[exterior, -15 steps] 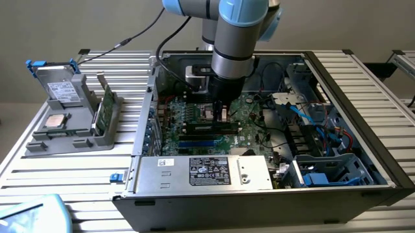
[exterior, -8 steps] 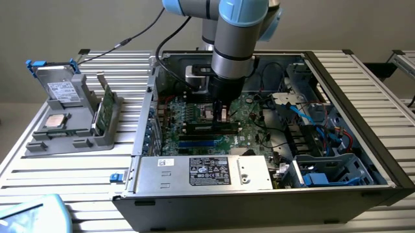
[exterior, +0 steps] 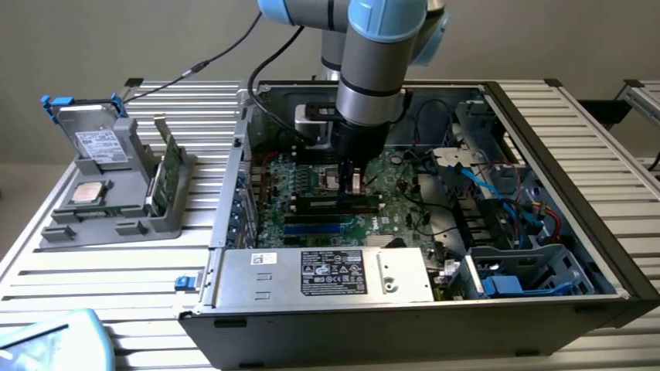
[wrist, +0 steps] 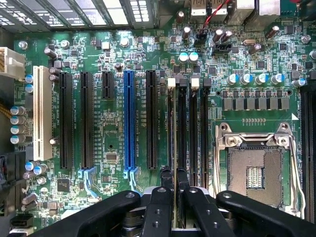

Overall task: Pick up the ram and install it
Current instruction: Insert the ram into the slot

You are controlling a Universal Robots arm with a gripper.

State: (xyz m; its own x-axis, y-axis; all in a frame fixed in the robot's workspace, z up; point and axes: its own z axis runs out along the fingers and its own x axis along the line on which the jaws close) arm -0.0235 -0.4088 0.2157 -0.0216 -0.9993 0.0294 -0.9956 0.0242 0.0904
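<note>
black knuckly gripper (wrist: 175,180), two slim fingers (wrist: 167,178) pinching ram (wrist: 172,128). thin green board, edge-on, running out past fingertips along one of four black memory slots (wrist: 183,128), the one farthest from socket. seated or not, can't tell. wrist view showing one blue slot (wrist: 129,121), one white slot (wrist: 42,113), shiny metal-framed socket (wrist: 256,168). exterior view showing grey plastic tray (exterior: 113,224) holding green card (exterior: 170,166), well apart from fingers.

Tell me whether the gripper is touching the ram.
Touching. The wrist view shows the gripper closed on the edge-on ram, no gap at either finger.
</note>
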